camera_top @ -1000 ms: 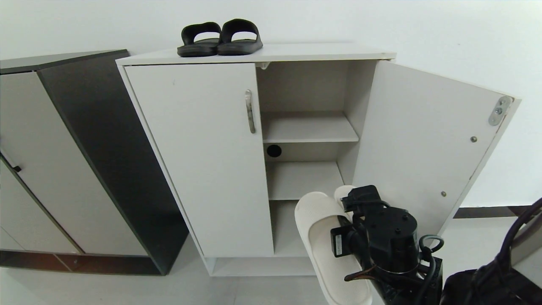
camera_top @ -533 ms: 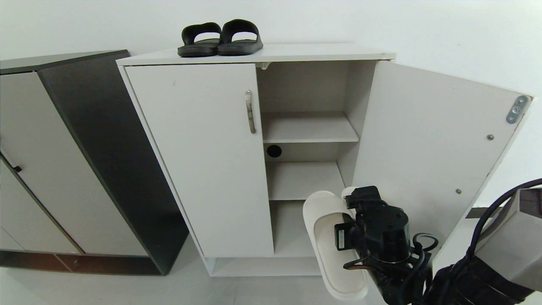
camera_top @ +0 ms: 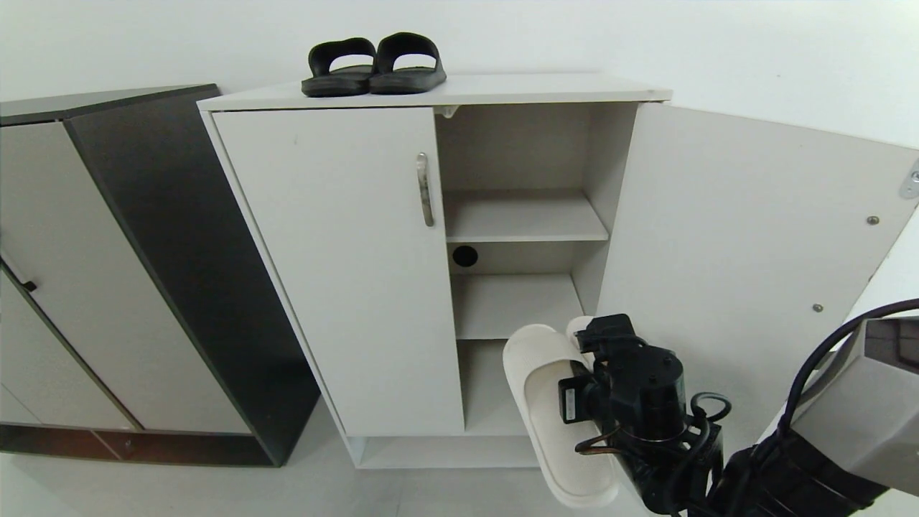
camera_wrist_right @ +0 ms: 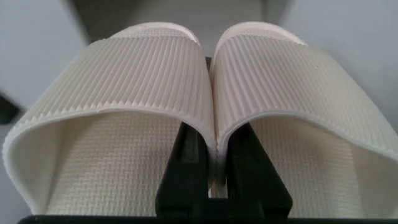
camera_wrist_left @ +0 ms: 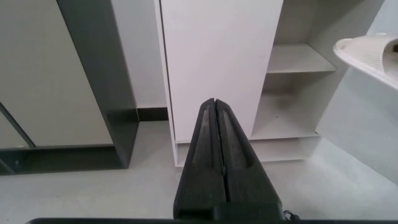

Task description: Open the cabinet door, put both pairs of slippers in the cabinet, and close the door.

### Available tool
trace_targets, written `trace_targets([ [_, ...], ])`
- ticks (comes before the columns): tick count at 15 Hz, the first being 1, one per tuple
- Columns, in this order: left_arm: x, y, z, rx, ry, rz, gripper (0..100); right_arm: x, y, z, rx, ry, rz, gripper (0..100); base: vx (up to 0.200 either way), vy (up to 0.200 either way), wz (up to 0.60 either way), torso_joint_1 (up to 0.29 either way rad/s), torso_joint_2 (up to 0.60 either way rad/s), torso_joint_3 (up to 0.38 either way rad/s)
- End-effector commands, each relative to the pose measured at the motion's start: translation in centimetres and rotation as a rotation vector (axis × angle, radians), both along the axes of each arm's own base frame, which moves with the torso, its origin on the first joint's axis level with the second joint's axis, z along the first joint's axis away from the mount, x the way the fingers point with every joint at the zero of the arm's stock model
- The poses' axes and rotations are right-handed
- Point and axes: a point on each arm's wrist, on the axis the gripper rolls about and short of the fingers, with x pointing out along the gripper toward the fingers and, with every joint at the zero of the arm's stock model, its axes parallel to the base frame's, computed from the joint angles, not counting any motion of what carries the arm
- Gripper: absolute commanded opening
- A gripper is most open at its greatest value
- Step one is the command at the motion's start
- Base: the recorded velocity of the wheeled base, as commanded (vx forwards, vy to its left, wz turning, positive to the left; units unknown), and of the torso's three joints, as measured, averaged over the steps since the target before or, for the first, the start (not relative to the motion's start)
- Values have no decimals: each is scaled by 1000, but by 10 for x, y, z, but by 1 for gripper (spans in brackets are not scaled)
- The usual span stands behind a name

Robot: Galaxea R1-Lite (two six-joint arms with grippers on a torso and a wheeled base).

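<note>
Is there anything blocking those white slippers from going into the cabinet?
Nothing visible does. The right gripper holds the white slippers in front of the cabinet's open half. The right door stands swung wide, leaving the shelves open to them. The shut left door covers only the other half.

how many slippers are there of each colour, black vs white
black rubber slide slippers, on top of the white cabinet: 2
white ribbed foam slippers, clamped in the right gripper: 2
total: 4
</note>
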Motion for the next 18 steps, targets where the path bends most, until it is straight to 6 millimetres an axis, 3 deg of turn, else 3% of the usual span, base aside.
trace_targets([
  [1,0,0,0,-1,1,1,0,2,14,9,27,-22,38,0,0,0,0,0,0,0],
  [4,0,0,0,-1,1,1,0,23,32,-5,24,-8,32,0,0,0,0,0,0,0],
  [12,0,0,0,2,2,-2,0,39,43,-44,-13,70,11,0,0,0,0,0,0,0],
  [18,0,0,0,2,2,-4,0,62,67,-36,7,44,4,0,0,0,0,2,1,-157],
])
